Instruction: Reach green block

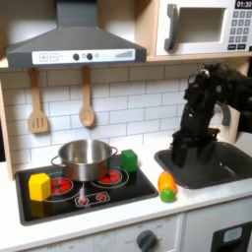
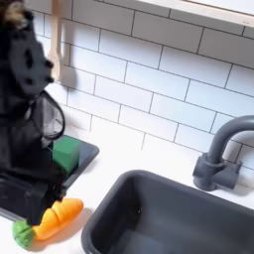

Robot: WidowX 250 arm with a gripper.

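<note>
Green block (image 1: 129,159), a small bright green plastic cube-like piece, sits on the rear right corner of the black toy stovetop (image 1: 138,189), just beside the steel pot (image 1: 85,157) on the first exterior view's right, apparently apart from it. In the second exterior view the same block (image 2: 66,154) rests on the stovetop edge, partly hidden behind the black arm. Relative to the pot, a yellow block (image 1: 39,186) lies toward the front on the first exterior view's left, and a rounded orange-and-green toy (image 1: 167,186) lies on the white table (image 1: 197,207) off the stovetop's front right corner. The black arm (image 1: 202,108) is folded over the dark sink basin (image 1: 221,162), well apart from the pot and the block. The pincer can be made out in the first exterior view; it is open, and nothing is seen held. Judgement: the block looks light, rigid and smooth, likely to slide or tip if nudged from one side, and not fragile. The best hold would be across two opposite flat side faces, approached from above, keeping clear of the pot wall. The reach appears not yet made.
</note>
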